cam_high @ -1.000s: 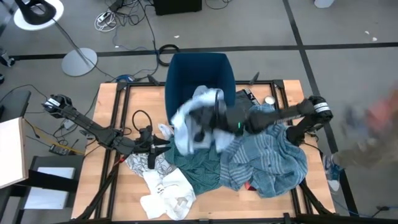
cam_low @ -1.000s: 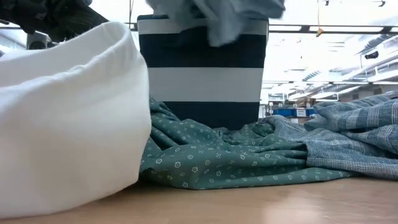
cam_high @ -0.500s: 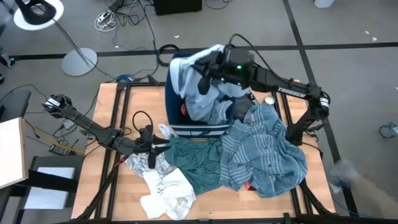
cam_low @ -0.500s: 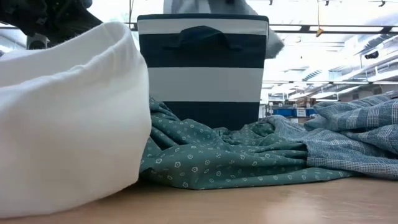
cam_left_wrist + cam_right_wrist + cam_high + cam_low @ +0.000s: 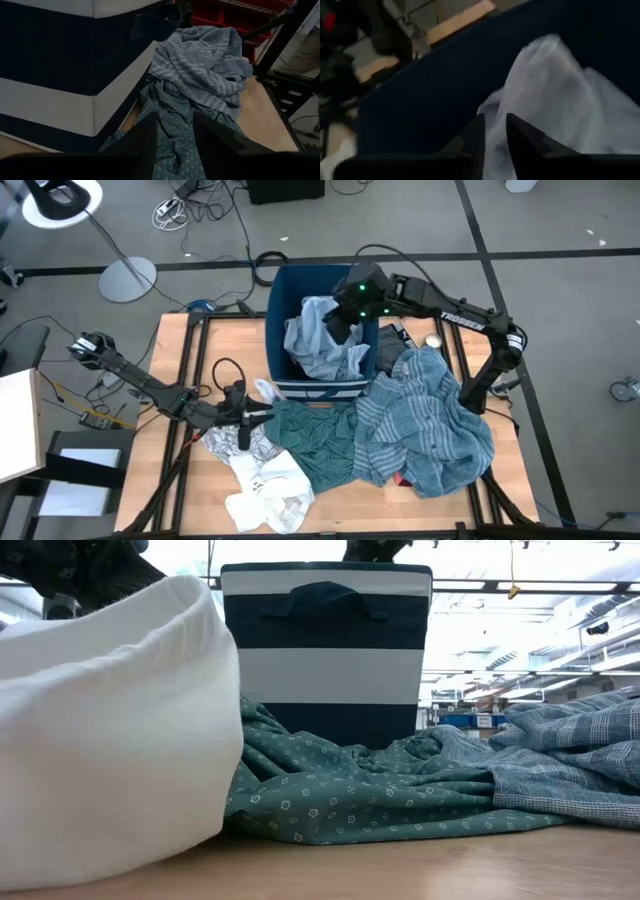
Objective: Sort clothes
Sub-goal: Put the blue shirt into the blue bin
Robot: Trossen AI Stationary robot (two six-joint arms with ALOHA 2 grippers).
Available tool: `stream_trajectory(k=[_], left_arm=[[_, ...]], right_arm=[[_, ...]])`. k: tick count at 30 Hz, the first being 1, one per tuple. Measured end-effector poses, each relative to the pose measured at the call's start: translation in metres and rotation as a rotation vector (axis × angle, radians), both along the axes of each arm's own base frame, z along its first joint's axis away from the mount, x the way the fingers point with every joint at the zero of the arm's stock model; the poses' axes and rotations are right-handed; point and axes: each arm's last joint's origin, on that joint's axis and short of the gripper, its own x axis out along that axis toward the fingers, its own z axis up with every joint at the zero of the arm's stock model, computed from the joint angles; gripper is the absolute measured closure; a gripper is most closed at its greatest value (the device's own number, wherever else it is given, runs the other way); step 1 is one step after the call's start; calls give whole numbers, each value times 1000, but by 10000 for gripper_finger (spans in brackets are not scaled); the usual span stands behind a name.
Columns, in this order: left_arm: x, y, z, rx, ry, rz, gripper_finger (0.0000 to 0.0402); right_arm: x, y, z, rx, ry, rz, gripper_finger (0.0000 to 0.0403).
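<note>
The light blue shirt (image 5: pixel 318 345) lies crumpled inside the dark blue bin (image 5: pixel 300 280) at the table's far middle. My right gripper (image 5: pixel 347 318) hovers over the shirt's right part inside the bin. In its wrist view (image 5: pixel 495 137) the fingers stand slightly apart above the shirt (image 5: pixel 555 95). My left gripper (image 5: pixel 252 418) waits open at the table's left, over the green shirt (image 5: pixel 175 125). The green shirt (image 5: pixel 315 445) and the teal striped cloth (image 5: pixel 425 420) lie spread on the table in front of the bin. A black-printed white cloth (image 5: pixel 265 480) lies near the front. A small red piece (image 5: pixel 402 479) peeks from under the striped cloth.
The bin's striped front wall (image 5: pixel 325 640) stands behind the green shirt (image 5: pixel 380 795). A big white cloth (image 5: pixel 110 720) fills the low view's left. A black cloth (image 5: pixel 400 335) and a small round metal thing (image 5: pixel 433 341) lie right of the bin. Bare wood shows at the table's near left (image 5: pixel 200 490).
My right gripper has carried the light blue shirt from over the table's middle toward the far edge, over the bin, and then down into it. The shirt hung bunched from the gripper above the bin. It now lies crumpled inside the bin.
</note>
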Motion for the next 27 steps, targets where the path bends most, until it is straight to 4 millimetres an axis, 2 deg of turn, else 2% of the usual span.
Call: stream_trajectory(k=[6,11,18,23,27], left_arm=[[0,0,0,-1,1,0,270],[0,0,0,-3,1,1,270],[0,0,0,-3,1,1,270],[0,0,0,-3,1,1,270],[0,0,0,-4,1,1,270]], right_arm=[[-20,12,20,38,103,15,271],[-48,34,34,48,260,5,260],[-87,86,43,-73,433,-120,260],[-113,129,50,-92,345,-145,259],[-135,159,37,-74,311,-188,259]])
